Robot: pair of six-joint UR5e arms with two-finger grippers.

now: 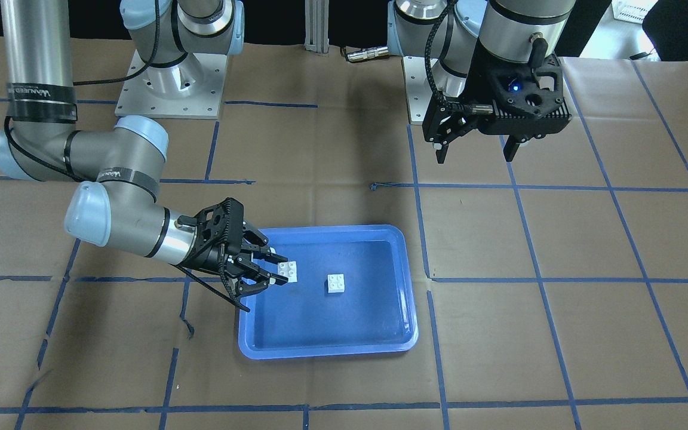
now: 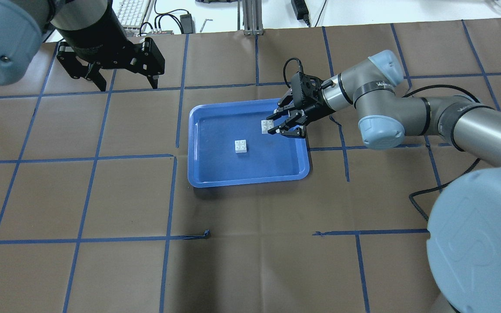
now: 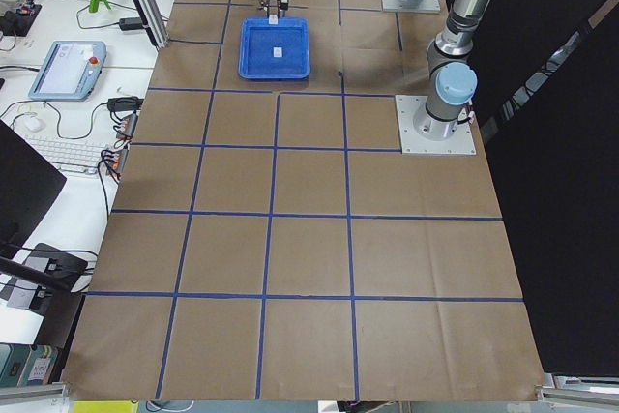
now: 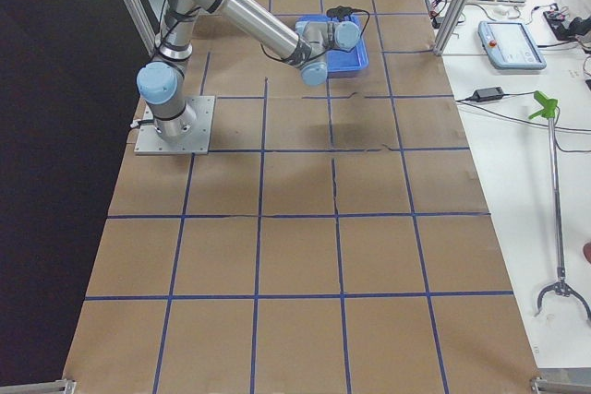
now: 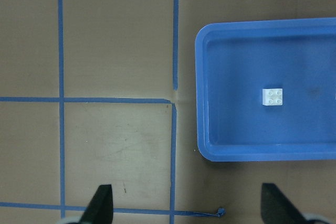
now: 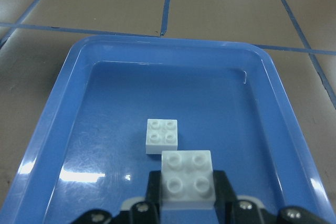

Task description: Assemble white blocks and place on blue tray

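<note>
- Between the fingertips of the right gripper (image 1: pixel 273 270): one tiny white square plastic block (image 6: pixel 187 179), four round studs up, clamped by both pads.
- Under those fingers: large shallow blue plastic tray (image 6: pixel 47 145) with a raised rim. The held block sits inside the rim line.
- Just beyond the fingertips: second white square plastic block (image 6: pixel 162 136), flat on the tray floor, studs up. It is apart from the held block and not joined to it.
- Well apart from the right fingers, past the tray: left gripper (image 2: pixel 128 84), fingers spread wide with nothing between them, above the brown paper-covered table (image 2: pixel 102 195).
</note>
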